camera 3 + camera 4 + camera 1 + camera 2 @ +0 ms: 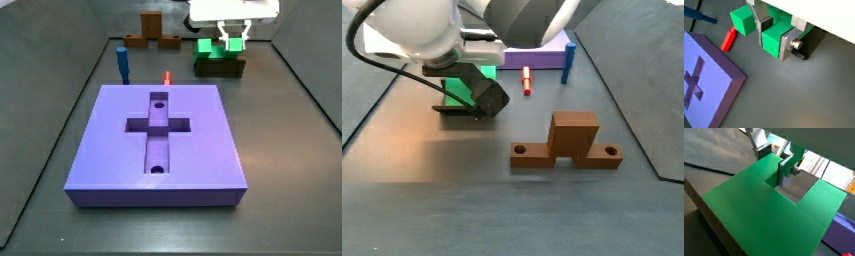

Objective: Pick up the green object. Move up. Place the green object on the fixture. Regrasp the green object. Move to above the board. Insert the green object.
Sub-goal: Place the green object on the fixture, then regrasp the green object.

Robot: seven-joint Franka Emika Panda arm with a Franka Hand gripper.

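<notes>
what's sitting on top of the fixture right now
The green object rests on the fixture, with the gripper straddling one of its arms. In a wrist view a finger presses that arm. The gripper hides the contact with the fixture.

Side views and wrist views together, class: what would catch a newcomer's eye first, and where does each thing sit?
The big purple board with its cross-shaped recess fills the middle of the floor. Behind it, the gripper stands over the bright green object on the dark fixture, its silver fingers alongside the green. A brown wooden block sits apart near the back wall.
</notes>
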